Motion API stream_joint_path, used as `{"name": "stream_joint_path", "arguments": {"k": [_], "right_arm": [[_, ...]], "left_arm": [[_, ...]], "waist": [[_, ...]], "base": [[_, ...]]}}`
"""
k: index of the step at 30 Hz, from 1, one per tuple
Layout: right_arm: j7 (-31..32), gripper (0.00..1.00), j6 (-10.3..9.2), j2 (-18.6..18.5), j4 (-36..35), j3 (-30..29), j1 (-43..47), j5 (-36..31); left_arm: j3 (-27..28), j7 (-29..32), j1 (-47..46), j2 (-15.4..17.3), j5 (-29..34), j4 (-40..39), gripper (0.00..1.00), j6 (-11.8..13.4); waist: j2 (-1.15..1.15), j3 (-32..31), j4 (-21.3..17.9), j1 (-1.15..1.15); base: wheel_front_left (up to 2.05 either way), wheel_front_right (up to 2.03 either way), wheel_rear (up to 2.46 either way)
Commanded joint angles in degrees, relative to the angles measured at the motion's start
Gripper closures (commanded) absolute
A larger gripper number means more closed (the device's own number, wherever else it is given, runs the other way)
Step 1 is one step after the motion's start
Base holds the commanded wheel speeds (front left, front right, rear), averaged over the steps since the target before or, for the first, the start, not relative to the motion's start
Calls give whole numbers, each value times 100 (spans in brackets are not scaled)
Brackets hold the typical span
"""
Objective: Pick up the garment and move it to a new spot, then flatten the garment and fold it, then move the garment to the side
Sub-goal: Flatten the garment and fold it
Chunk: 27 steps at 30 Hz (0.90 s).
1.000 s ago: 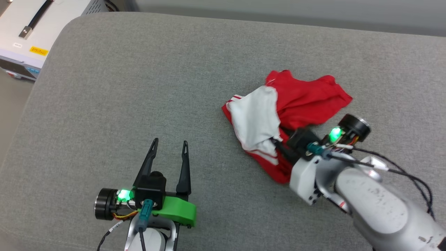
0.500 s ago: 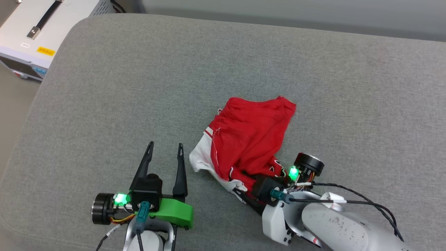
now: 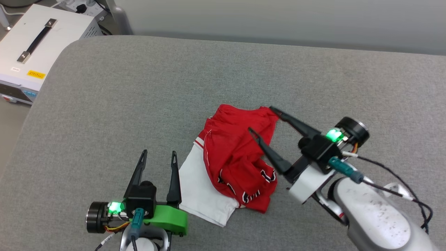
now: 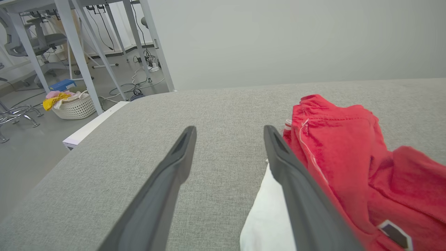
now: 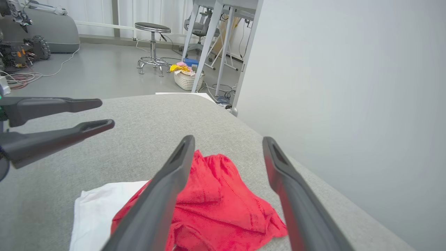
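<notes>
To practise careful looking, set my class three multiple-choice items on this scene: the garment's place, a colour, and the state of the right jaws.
1. Where does the garment lie?
A. in a basket
B. on the grey cushion
C. on a white case

2. What colour is its sleeve nearest the left jaws?
A. white
B. blue
C. black

3. The right jaws are:
A. shut on the garment
B. shut on nothing
C. open

Key: 1 B, it lies crumpled on the cushion; 2 A, the flat sleeve is white; 3 C, its fingers stand wide apart.
</notes>
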Motion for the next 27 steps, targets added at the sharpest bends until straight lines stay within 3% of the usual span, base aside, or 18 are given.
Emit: {"name": "stream_joint_path", "arguments": {"k": [1, 2, 4, 8, 11, 15, 22, 27], "right_arm": [[98, 0, -2, -72, -200, -212, 21, -87], [368, 0, -2, -231, -541, -592, -170, -162], [589, 0, -2, -352, -689, -729, -407, -121], [1133, 0, -2, -706, -509, -437, -1069, 164], [1476, 0, -2, -1013, -301, 63, -1608, 369], [2267, 0, -2, -1335, -62, 1001, -2257, 1160], [3997, 0, -2, -1859, -44, 2971, -3498, 3085], [4368, 0, -2, -1726, 275, 3494, -3939, 3433]], "left_arm": [[21, -33, 60, 33, 57, -25, 0, 19], [17, -33, 50, 42, 73, -56, 0, 17], [18, -33, 25, 44, 80, -90, 0, 22], [-9, -33, -51, 40, 98, -168, 0, 26], [-46, -33, -141, 33, 107, -208, 0, 23], [-64, -33, -248, 14, 84, -258, 0, 53], [-160, -33, -467, -39, 31, -329, 0, 99], [-241, -33, -630, -70, -17, -364, 0, 138]], "waist": [[0, -34, -24, 0], [0, -3, 7, 0], [0, 55, 30, 0], [0, 210, 97, 0], [0, 346, 186, 0], [0, 548, 299, 0], [0, 989, 496, 0], [0, 1255, 609, 0]], "base": [[0, 0, 0], [0, 0, 0], [0, 0, 0], [0, 0, 0], [0, 0, 0], [0, 0, 0], [0, 0, 0], [0, 0, 0]]}}
